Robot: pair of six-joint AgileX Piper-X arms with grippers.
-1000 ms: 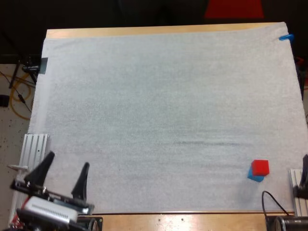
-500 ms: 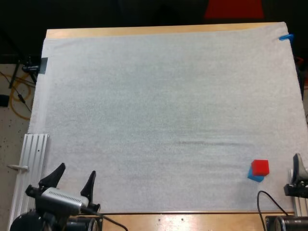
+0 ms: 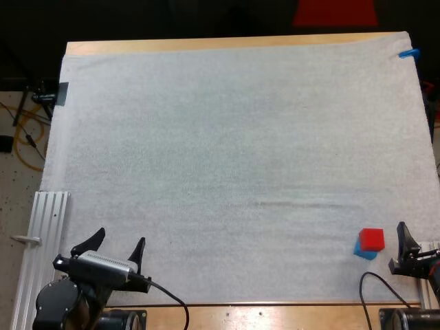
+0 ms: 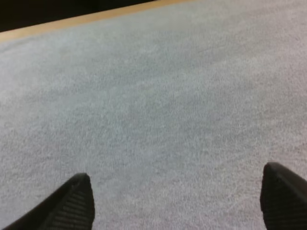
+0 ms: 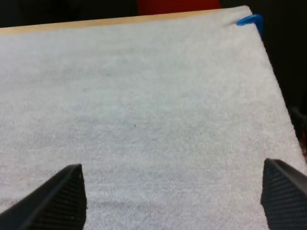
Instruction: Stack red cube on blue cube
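In the high view the red cube (image 3: 371, 238) rests on the blue cube (image 3: 363, 252) near the mat's front right corner; a strip of blue shows under the red cube's lower left side. My right gripper (image 3: 419, 246) stands just right of the stack, apart from it. Its fingers are spread wide over bare mat in the right wrist view, so the right gripper (image 5: 175, 201) is open. My left gripper (image 3: 115, 245) is at the front left of the mat, far from the cubes. Seen from the left wrist, the left gripper (image 4: 177, 201) is open, with nothing between its fingers.
The white mat (image 3: 234, 158) covers most of the table. A ribbed metal rail (image 3: 42, 234) lies along the mat's left front side, and another rail (image 3: 427, 285) sits at the right front. The wooden front edge (image 3: 261, 317) runs below the mat.
The left arm has come down almost straight, its fingers now lower over the table. The right gripper has swung in from the right edge toward the stack. The cubes have not moved.
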